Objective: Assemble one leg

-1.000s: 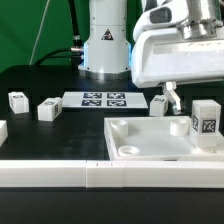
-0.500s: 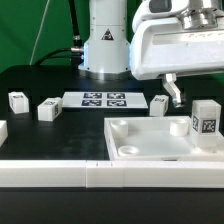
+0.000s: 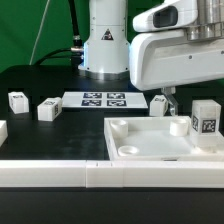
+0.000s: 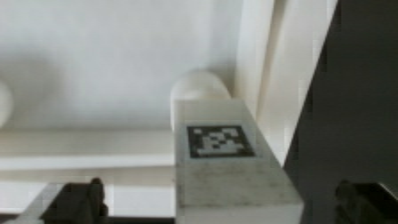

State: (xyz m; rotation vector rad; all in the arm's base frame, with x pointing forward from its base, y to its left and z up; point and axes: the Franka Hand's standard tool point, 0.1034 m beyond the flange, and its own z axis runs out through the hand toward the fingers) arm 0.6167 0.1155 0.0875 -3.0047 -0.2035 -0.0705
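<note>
While the gripper point(image 4: 217, 204) hangs over the tray point(image 3: 150, 140), its 2 fingers point(image 4: 71, 200) are spread wide, gripping nothing. Between them, untouched, 1 leg point(image 4: 222, 150) stands upright on the tray.

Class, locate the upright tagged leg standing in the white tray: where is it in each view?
Exterior view: the leg stands at the exterior view's right, on the tray corner.
Wrist view: the leg sits mid-picture, framed by the open end effector.
Shared landmark: the tray and its white rim.
</note>
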